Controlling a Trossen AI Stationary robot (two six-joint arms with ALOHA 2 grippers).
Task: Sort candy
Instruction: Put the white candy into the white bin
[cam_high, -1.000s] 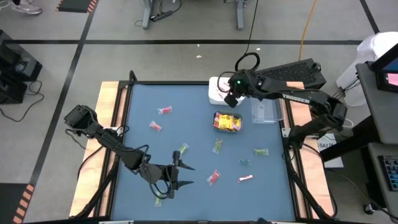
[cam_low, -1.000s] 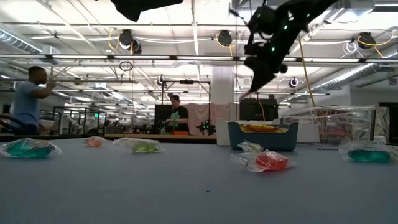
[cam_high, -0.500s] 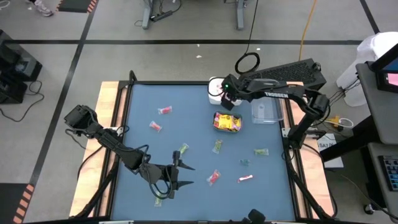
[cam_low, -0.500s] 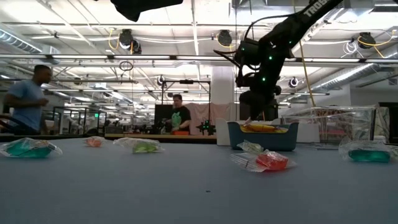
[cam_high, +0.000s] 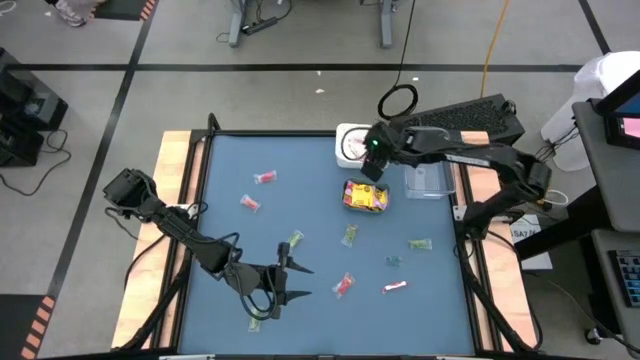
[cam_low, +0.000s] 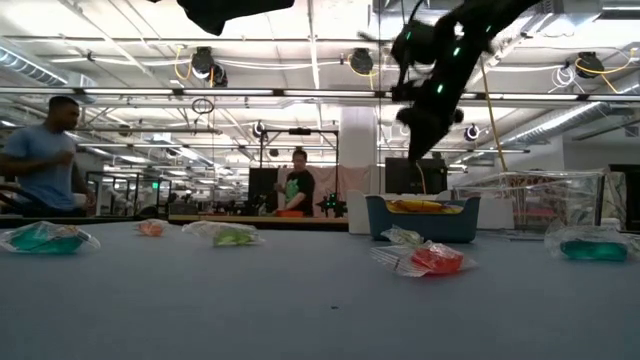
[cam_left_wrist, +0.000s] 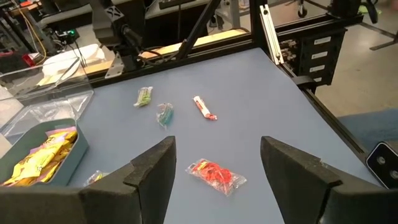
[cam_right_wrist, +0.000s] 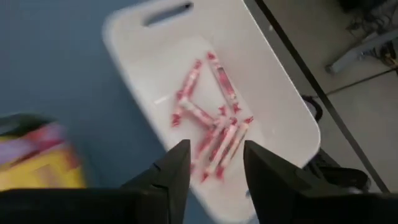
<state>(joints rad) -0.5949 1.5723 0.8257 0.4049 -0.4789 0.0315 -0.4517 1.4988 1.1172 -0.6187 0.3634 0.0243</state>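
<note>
we're hovering right end effector (cam_right_wrist: 214, 171) parted, empty, over white tray (cam_right_wrist: 273, 106) | pink sticks (cam_right_wrist: 211, 127) piling mid-tray, well clear of rim

A blue tabletop (cam_high: 300, 210) with a black rim carries three containers at its far edge: a white tray (cam_high: 347, 146), a teal bin (cam_high: 349, 199) just in front of it, and a clear plastic box (cam_high: 428, 180) to one side. In the room beyond, a person in a blue shirt (cam_low: 42, 160) stands, and another person in dark clothes (cam_low: 297, 188) is farther back.
</note>
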